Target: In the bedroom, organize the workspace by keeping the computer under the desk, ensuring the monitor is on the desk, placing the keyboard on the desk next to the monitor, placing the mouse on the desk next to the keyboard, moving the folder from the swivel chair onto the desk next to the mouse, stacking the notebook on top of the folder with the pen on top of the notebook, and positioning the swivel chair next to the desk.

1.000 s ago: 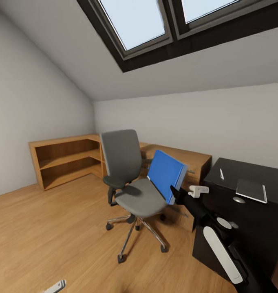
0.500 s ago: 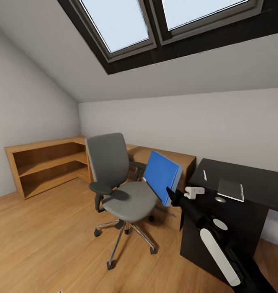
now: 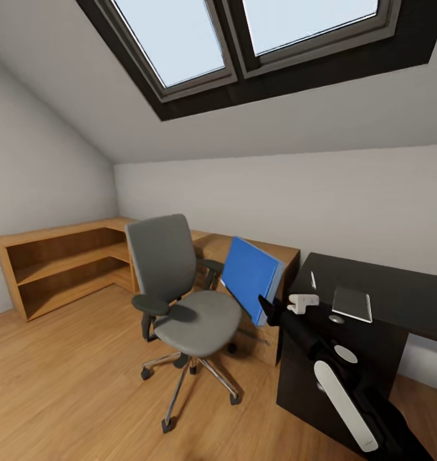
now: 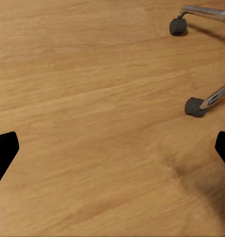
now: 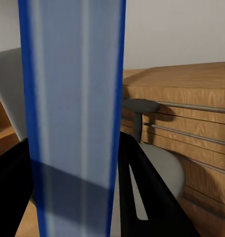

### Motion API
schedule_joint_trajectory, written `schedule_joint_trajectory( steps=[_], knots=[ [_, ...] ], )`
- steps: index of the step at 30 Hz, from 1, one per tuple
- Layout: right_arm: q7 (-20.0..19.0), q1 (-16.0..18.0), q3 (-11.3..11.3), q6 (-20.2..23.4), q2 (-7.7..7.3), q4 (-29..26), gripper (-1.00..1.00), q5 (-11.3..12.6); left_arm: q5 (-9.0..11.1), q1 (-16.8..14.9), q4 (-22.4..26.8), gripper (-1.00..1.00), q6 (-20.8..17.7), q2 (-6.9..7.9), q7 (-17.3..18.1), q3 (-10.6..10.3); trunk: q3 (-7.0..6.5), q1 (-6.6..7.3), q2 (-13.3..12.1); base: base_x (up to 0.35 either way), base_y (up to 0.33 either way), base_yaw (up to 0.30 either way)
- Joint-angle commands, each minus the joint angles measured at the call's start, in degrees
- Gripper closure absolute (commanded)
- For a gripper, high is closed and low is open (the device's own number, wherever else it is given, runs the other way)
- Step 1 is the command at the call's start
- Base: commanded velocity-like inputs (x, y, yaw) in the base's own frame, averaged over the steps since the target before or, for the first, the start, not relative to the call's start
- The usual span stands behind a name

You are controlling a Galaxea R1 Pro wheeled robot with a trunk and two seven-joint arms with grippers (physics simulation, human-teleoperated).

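Sloped-ceiling bedroom: right hand [image 3: 264,306] clamps the blue folder [image 3: 250,278] above the swivel chair [image 3: 180,288], near the counter's [image 3: 398,298] edge. Left hand [image 4: 112,148] gapes empty. Folder could clip that edge swinging over.

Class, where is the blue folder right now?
In the head view the folder is held upright in the right pincer, above the chair seat's right edge, left of the desk.

Wood floor [image 4: 92,123], 2 swivel chair [image 4: 195,106] casters w/ chrome legs; left gripper [image 4: 112,150] fingertips wide apart.
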State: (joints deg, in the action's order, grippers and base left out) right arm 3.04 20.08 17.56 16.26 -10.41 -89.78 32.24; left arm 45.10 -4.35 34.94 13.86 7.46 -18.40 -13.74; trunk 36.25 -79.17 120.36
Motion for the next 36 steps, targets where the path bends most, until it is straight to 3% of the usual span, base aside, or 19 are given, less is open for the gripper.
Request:
schedule_joint_trajectory(
  steps=[1,6,8,12,14,18,20,23,26,30,36],
  knots=[
    [0.3,0.0,0.1,0.2,-0.05,-0.1,1.00,0.5,0.6,0.0,0.0,-1.00,0.9,-0.11,-0.4,-0.5,-0.12,0.23,-0.4,0.000,0.000,0.000],
    [0.4,0.0,0.7,0.0,0.15,0.0,1.00,0.5,0.6,0.0,-0.3,-1.00,1.6,-0.62,-0.4,-0.5,-1.01,1.33,-2.4,0.000,0.000,0.000],
    [0.7,0.0,0.7,-0.2,1.02,0.0,1.00,0.4,0.6,0.0,-0.4,-1.00,1.6,-0.71,-0.4,-0.5,-1.37,1.77,-3.2,0.000,0.000,0.000],
    [3.9,0.2,-1.7,-0.4,7.01,0.1,1.00,0.1,0.6,0.0,-0.4,-1.00,1.7,-0.77,-0.5,-0.5,-2.09,2.65,-4.8,0.000,0.000,0.000],
    [5.4,0.6,-2.9,-0.4,9.30,0.4,1.00,0.0,0.5,0.0,-0.4,-1.00,1.7,-0.78,-0.5,-0.5,-2.45,3.09,-5.6,0.000,0.000,0.000],
    [7.2,2.3,-4.2,-1.5,12.41,1.6,1.00,0.1,0.5,0.0,-0.4,-1.00,1.7,-0.78,-0.5,-0.5,-3.17,3.97,-7.2,0.000,0.000,0.000],
    [7.4,2.7,-4.4,-2.8,12.75,1.7,1.00,0.2,0.5,0.0,-0.4,-1.00,1.7,-0.80,-0.5,-0.5,-3.53,4.41,-8.0,0.000,0.000,0.000],
    [7.6,3.2,-4.5,-10.2,13.19,2.0,1.00,0.4,0.5,0.0,-0.6,-1.00,1.7,-1.24,-0.7,-0.6,-4.07,5.07,-9.2,0.000,0.000,0.000],
    [7.5,3.2,-4.6,-14.3,13.04,2.0,1.00,0.5,0.4,0.0,-1.4,-1.00,1.7,-1.68,-0.7,-0.6,-4.60,5.72,-10.4,0.000,0.000,0.000],
    [7.3,2.2,-4.7,-17.6,12.49,0.1,1.00,0.5,0.4,0.0,-1.9,-1.00,1.7,-2.03,-0.8,-0.6,-5.32,6.60,-12.0,0.000,0.000,0.000],
    [7.1,1.2,-4.6,-18.7,12.43,-0.1,1.00,0.6,0.3,0.0,-2.3,-1.00,1.7,-2.90,-0.8,-0.6,-6.40,7.92,-14.4,0.000,0.000,0.000]
  ],
)
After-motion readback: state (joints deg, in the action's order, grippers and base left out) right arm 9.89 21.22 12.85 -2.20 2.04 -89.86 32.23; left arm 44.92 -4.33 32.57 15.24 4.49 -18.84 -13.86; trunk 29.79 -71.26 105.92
